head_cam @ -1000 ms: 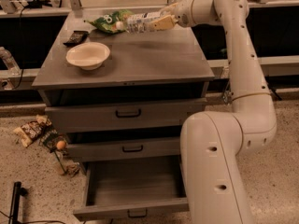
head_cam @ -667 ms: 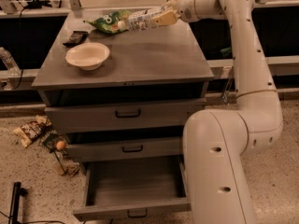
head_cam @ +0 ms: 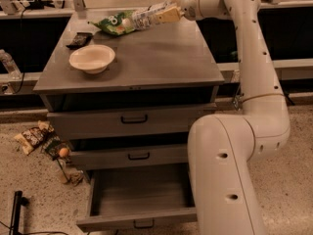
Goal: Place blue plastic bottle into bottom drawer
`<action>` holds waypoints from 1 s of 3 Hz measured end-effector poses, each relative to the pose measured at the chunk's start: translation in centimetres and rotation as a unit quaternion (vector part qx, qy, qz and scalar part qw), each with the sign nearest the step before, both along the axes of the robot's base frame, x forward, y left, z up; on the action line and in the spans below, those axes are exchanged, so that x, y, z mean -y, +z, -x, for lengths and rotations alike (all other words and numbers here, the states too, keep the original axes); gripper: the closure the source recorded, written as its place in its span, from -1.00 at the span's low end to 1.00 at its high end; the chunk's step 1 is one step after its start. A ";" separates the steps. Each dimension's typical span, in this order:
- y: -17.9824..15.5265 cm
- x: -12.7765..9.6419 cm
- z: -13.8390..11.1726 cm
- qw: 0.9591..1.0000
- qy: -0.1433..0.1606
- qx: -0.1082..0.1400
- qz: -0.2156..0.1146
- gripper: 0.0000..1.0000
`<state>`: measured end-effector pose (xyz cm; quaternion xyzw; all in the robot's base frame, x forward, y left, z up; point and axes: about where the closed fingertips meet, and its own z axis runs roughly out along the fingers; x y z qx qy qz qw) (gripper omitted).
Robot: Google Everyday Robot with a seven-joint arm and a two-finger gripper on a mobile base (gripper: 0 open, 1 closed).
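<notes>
Over grey cabinet top [head_cam: 161, 58], near green crinkly snack bag [head_cam: 113, 24] and cream bowl [head_cam: 92, 58]: gripper [head_cam: 167, 15] pinching blue plastic bottle [head_cam: 145, 18]; bottom drawer [head_cam: 137, 195] open.

Dim warm overhead light; the claw [head_cam: 165, 14] hangs over the back of the cabinet [head_cam: 156, 58].

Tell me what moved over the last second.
The pincer, gripping the blue plastic bottle, rose slightly near the cabinet top's back edge, carrying the bottle up beside the green snack bag. The bowl stayed put; the bottom drawer stayed open.
</notes>
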<state>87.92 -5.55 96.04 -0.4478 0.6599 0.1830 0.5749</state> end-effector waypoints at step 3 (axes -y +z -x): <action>4.3 2.4 -0.4 0.998 -0.054 0.016 -0.016 1.00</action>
